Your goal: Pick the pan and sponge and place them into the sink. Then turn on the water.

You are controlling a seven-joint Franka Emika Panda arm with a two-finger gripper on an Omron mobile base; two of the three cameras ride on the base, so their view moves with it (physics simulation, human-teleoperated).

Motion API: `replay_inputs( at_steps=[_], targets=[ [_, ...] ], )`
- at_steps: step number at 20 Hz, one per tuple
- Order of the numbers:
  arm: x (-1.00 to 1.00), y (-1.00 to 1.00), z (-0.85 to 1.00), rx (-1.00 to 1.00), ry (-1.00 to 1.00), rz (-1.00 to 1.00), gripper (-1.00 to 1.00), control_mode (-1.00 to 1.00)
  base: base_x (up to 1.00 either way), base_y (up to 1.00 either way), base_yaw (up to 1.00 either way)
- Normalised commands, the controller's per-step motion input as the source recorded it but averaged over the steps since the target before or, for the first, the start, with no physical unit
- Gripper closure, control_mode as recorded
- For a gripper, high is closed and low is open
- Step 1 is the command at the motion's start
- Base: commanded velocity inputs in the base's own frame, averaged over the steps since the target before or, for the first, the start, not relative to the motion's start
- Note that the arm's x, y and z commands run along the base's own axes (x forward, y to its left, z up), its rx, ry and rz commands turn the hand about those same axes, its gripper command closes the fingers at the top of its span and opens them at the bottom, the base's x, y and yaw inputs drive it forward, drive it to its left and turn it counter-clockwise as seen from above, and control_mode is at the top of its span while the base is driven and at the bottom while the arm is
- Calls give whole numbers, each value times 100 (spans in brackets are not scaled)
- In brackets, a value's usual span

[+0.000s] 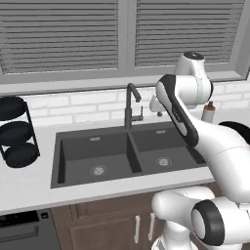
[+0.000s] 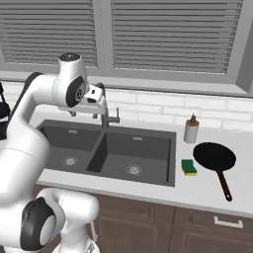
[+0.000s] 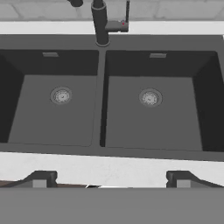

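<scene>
The black pan (image 2: 214, 155) lies on the white counter right of the sink (image 2: 59, 129), its thin handle pointing toward the front edge. Just left of the pan, beside the sink's right rim, rests the green-topped sponge (image 2: 188, 167). Both basins of the sink (image 3: 100, 151) hold nothing but their silver drains. No water falls from the dark gooseneck faucet (image 1: 129, 105). My gripper (image 3: 111, 180) hangs open above the sink, high over its front rim, with nothing between its fingers. Seen from the right base, the gripper (image 2: 85, 111) is well to the left of the pan and sponge.
A small bottle (image 2: 191, 129) stands at the wall behind the sponge and pan. A three-tier wire rack with black round shelves (image 1: 17, 132) stands on the counter left of the sink. Window blinds run above the brick backsplash.
</scene>
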Motion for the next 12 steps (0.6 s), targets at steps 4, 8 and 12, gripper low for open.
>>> replay_inputs(
  at_steps=[4,8,12],
  targets=[
    [0,0,0,0,0,0,-100,100,-14,-38,0],
    [0,0,0,0,0,0,-100,100,-1,-36,0],
    [0,0,0,0,0,0,-100,100,0,-43,0]
  ],
)
